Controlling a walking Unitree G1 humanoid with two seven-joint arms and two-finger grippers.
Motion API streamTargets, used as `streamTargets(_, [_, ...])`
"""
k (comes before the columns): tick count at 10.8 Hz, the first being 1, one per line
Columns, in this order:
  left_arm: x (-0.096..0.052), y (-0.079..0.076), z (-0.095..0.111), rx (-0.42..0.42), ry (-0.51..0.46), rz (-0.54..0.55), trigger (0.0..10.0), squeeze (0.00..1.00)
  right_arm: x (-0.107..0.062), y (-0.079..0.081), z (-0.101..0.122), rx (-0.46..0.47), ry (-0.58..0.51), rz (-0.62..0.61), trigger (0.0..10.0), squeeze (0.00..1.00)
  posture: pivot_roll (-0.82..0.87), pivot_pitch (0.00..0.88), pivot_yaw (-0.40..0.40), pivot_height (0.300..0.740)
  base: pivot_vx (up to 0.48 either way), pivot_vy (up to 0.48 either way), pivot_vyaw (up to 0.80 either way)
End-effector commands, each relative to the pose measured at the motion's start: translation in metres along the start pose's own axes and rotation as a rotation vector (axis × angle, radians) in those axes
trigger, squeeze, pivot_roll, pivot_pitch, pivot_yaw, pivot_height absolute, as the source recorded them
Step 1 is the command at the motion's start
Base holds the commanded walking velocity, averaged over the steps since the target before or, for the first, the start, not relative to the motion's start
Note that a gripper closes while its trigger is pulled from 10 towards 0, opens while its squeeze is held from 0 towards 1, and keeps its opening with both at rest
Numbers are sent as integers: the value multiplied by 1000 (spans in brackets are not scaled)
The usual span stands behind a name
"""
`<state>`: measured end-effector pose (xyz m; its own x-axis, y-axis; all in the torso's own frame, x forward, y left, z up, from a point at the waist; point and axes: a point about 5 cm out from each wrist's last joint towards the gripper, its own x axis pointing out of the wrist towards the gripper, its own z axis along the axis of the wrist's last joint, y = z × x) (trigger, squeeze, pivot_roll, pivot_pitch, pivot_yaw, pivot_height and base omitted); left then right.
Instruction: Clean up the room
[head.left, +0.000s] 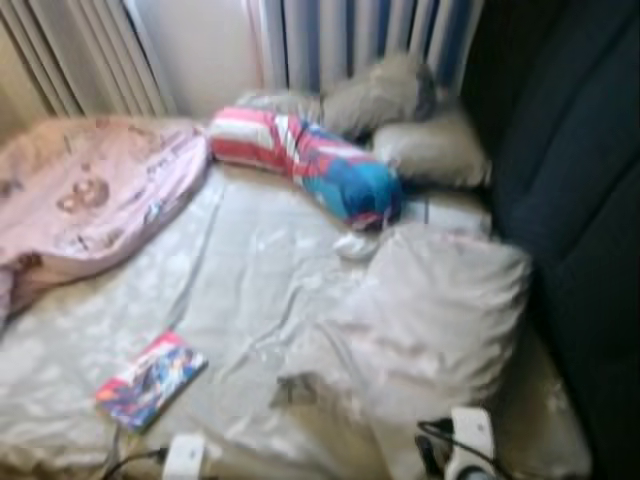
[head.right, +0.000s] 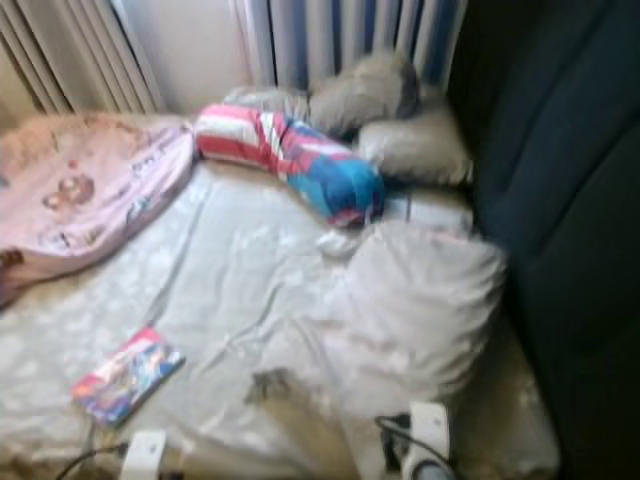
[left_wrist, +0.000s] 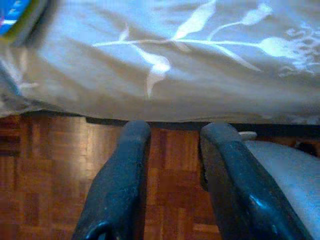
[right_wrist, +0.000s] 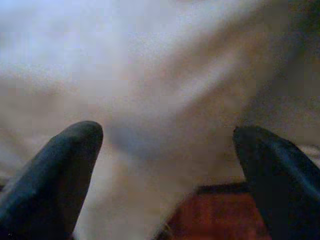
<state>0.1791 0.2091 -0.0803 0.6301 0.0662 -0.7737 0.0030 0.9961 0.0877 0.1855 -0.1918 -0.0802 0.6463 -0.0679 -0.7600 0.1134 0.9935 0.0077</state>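
A bed with a beige leaf-patterned sheet (head.left: 250, 270) lies before me. On its near left lies a colourful book (head.left: 150, 380), whose corner (left_wrist: 17, 12) is seen in the left wrist view. A red, white and blue bolster (head.left: 310, 160) lies across the far middle. A large pale pillow (head.left: 430, 310) sits near right. My left gripper (left_wrist: 175, 132) hangs open just off the bed's near edge, over the wooden floor. My right gripper (right_wrist: 167, 132) is open wide, close up against pale bedding. Both wrists (head.left: 185, 455) (head.left: 465, 435) show at the bottom edge.
A crumpled pink blanket (head.left: 90, 190) covers the bed's far left. Grey pillows (head.left: 400, 110) pile against the striped curtain (head.left: 360, 35). A dark blue padded wall (head.left: 580, 200) runs along the right. The pillowcase's crumpled grey corner and a white scrap (head.left: 352, 245) lie on the sheet.
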Motion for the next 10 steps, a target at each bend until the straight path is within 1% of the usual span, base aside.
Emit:
streamTargets(1, [-2, 3, -7, 25, 25, 2, 10000, 0, -1, 2, -4, 9, 15, 1, 10000, 0, 93, 25, 6, 740, 0, 0, 0])
streamTargets(3, [-2, 4, -5, 25, 16, 5, 10000, 0, 0, 2, -1, 24, -1, -9, 10000, 0, 89, 36, 10, 740, 0, 0, 0])
streamTargets(4, [-2, 4, -5, 25, 13, 4, 10000, 0, 1, 1, 3, 53, -22, -17, 10000, 0, 87, 41, 12, 740, 0, 0, 0])
streamTargets(5, [-2, 3, -5, 26, 15, -10, 10000, 0, 3, -2, 17, 120, -81, -33, 10000, 0, 88, 55, 19, 740, 0, 0, 0])
streamTargets(7, [-3, 6, -9, 29, 22, -6, 10000, 0, 5, -5, 38, 225, -164, -59, 10000, 0, 94, 87, 35, 740, 0, 0, 0])
streamTargets(8, [-5, 10, -12, 37, 22, 2, 10000, 0, 7, -2, 50, 228, -206, -42, 10000, 0, 94, 95, 38, 740, 0, 0, 0])
streamTargets(9, [-5, 13, -12, 22, 14, 15, 10000, 0, 7, 0, 55, 223, -221, -34, 10000, 0, 98, 100, 37, 740, 0, 0, 0])
streamTargets(10, [-6, 16, -11, -8, 6, 30, 10000, 0, 8, 6, 58, 181, -227, -9, 10000, 0, 98, 104, 34, 740, 0, 0, 0])
